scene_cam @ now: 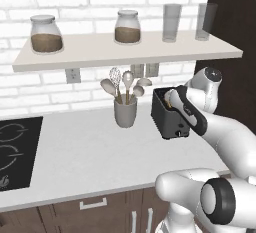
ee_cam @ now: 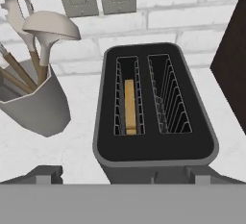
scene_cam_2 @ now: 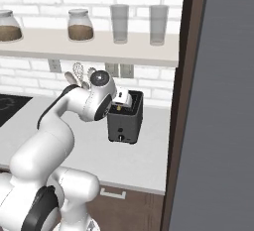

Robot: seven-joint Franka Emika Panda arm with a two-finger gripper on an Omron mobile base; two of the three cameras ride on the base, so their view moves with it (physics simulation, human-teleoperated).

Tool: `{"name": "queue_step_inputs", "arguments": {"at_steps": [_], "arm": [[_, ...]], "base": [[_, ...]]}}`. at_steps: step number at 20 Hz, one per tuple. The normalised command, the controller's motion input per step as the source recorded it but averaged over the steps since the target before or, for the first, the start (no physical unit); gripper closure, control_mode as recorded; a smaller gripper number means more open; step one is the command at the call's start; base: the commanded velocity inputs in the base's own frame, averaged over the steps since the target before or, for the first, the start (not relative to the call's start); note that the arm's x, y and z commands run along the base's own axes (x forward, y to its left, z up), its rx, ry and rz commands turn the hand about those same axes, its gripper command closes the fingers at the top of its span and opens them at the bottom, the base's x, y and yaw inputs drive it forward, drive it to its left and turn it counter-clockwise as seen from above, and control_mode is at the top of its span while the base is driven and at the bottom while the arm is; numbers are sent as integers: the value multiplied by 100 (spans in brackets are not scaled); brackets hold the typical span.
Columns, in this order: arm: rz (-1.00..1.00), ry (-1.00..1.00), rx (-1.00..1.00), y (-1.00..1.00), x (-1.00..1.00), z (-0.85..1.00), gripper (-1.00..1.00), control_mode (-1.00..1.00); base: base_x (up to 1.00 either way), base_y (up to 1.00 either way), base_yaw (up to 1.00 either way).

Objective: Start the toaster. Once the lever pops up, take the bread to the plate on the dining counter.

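Observation:
The black toaster (ee_cam: 156,146) stands on the grey-white counter against the brick wall, also seen as the toaster (scene_cam: 167,119) and the toaster (scene_cam_2: 126,123). A tan slice of bread (ee_cam: 129,105) sits deep in its left slot; the right slot is empty. My gripper (ee_cam: 124,176) hovers just above the toaster's front edge, looking down into the slots, open with its fingertips (ee_cam: 47,173) spread wider than the toaster. The gripper (scene_cam: 173,101) holds nothing. I cannot make out the lever. The plate and the dining counter are out of view.
A grey utensil cup (scene_cam: 125,112) with spoons and a whisk stands just left of the toaster. A shelf (scene_cam: 125,52) with jars and glasses hangs above. A dark tall cabinet (scene_cam_2: 183,101) rises close on the toaster's right. A black cooktop (scene_cam: 15,152) lies far left.

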Motion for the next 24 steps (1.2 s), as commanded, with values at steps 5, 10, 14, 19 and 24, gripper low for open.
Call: {"name": "queue_step_inputs", "arguments": {"at_steps": [5,10,14,19,24], "arm": [[0,0,0,0,0,0,-100,-100],[0,0,0,0,0,0,-100,-100],[0,0,0,0,0,0,-100,-100],[0,0,0,0,0,0,-100,-100],[0,0,0,0,0,0,-100,-100]], "base": [[0,0,0],[0,0,0],[0,0,0],[0,0,0],[0,0,0]]}}
